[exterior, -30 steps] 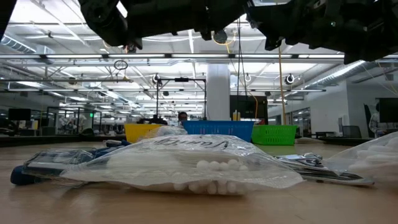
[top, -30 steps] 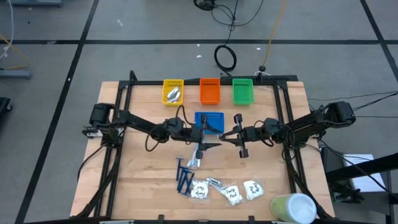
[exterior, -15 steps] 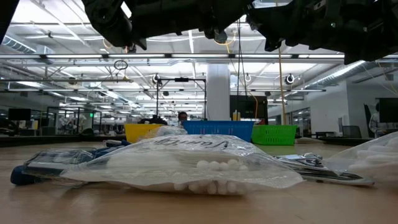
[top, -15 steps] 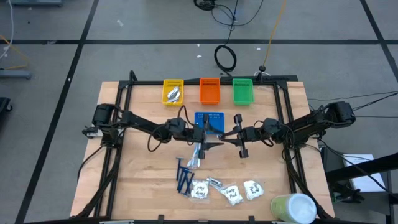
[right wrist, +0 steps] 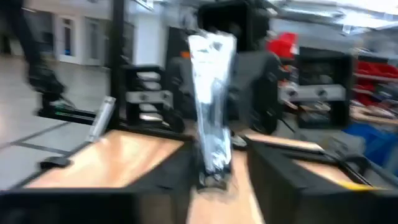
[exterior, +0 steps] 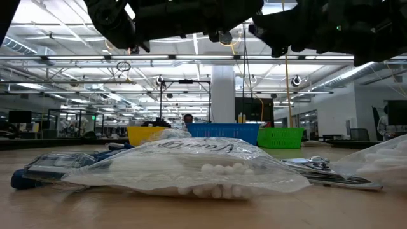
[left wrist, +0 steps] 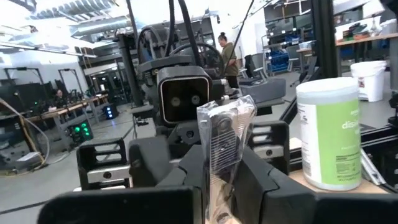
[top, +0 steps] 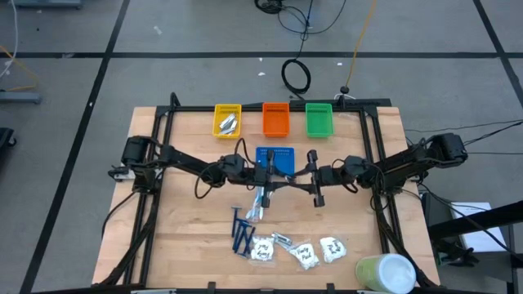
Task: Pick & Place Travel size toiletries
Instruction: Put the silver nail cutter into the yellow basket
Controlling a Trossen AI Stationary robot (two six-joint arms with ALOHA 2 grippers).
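left fingers (left wrist: 186, 180) closed since earlier | clear packet (left wrist: 222, 134) pinched between them

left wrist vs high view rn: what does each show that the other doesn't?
Left wrist only: close detail of the clear packet clamped in the left gripper, and a person in the room behind.
High only: the yellow tray, orange tray, green tray and blue tray, plus loose toiletries near the table's front edge.
Both: that clear packet and the green-and-white cylinder.
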